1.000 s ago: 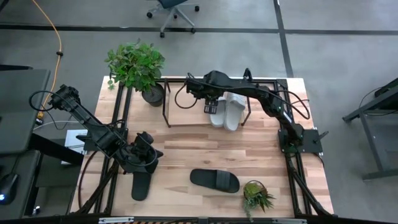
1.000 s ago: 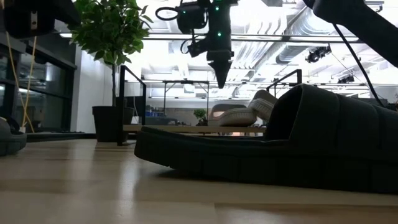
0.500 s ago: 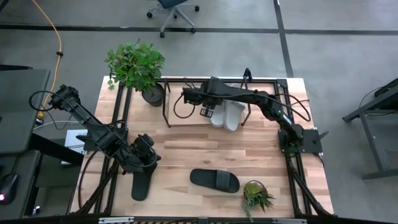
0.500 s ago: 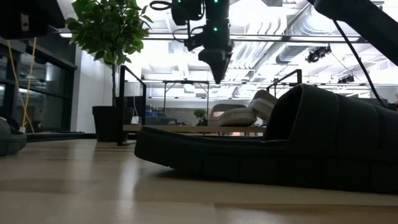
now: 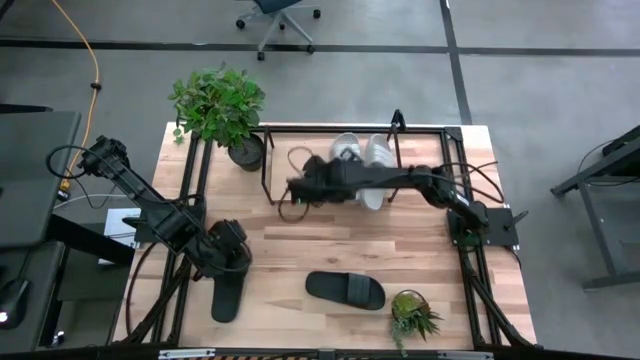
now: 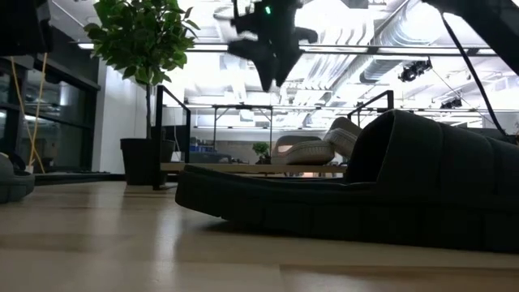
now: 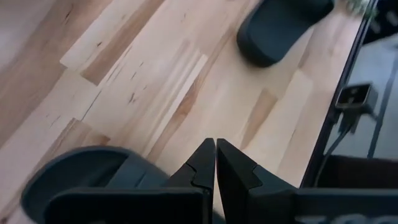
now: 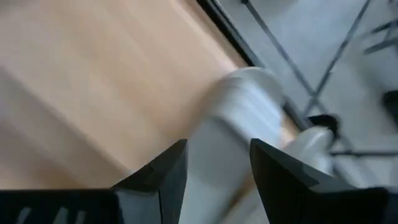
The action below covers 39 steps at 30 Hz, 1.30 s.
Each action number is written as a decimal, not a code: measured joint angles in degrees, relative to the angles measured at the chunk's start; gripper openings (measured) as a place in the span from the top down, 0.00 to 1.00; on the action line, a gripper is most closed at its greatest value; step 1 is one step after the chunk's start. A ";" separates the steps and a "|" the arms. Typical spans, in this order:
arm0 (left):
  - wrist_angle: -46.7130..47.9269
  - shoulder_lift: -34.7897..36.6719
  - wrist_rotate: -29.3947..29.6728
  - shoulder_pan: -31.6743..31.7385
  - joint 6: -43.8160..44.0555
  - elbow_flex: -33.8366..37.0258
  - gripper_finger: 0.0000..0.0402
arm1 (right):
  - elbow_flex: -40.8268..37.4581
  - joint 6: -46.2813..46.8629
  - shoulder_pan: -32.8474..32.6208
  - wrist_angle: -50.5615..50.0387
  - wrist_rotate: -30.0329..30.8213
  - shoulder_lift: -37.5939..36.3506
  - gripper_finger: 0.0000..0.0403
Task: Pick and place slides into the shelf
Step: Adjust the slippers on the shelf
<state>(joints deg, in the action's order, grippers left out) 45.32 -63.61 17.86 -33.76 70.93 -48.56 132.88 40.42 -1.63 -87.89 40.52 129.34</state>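
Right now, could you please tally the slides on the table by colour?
Black slides: 2, one under the left arm, one mid-table
Light grey slides: 2, a pair in the shelf
Total: 4

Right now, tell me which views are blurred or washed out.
High view: right arm smeared by motion over the shelf. Low view: bright ceiling glare; the near black slide is a dark silhouette. Right wrist view: grey slides blurred. Left wrist view: fairly sharp.

The wooden table (image 5: 300, 255) carries two black slides (image 5: 345, 290), two plants (image 5: 218, 105) and the shelf (image 5: 275, 175).
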 joint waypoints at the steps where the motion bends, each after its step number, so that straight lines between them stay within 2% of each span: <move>1: 0.50 0.32 -0.57 0.00 -0.67 0.00 0.99 | 0.00 3.42 -1.21 0.68 0.51 0.00 0.59; 4: 2.01 0.85 -1.85 0.00 -2.16 -0.01 0.99 | 0.00 12.17 -4.47 2.55 2.95 -0.02 0.59; 7: 1.92 1.71 -1.92 0.00 -3.48 0.00 0.99 | 0.00 20.13 -6.41 2.91 2.47 -0.04 0.59; 11: 0.00 2.55 -1.85 0.00 -6.61 -0.02 0.99 | 0.00 27.88 -5.89 2.96 -3.05 -0.11 0.59; 14: -1.52 2.82 -2.02 0.00 -8.89 -0.02 0.99 | 0.00 31.04 -1.60 3.07 -10.86 0.04 0.59; 19: -2.43 2.86 -4.98 0.00 -11.27 -0.02 0.99 | -0.04 30.26 4.49 5.16 -14.36 0.44 0.59; 24: -0.53 2.90 -9.80 0.00 -13.19 -0.02 0.99 | -0.04 27.34 9.70 6.31 -22.22 0.46 0.59; 31: 1.79 3.57 -10.76 0.00 -13.68 -0.02 0.99 | -0.02 25.25 13.78 3.70 -27.17 2.16 0.59; 39: 3.47 3.64 -10.06 0.00 -13.70 -0.02 0.99 | -0.62 24.35 14.28 2.04 -26.63 5.28 0.59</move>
<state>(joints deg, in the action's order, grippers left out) 48.79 -59.97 7.80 -33.76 57.23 -48.58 132.26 64.76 12.65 -85.85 13.89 134.62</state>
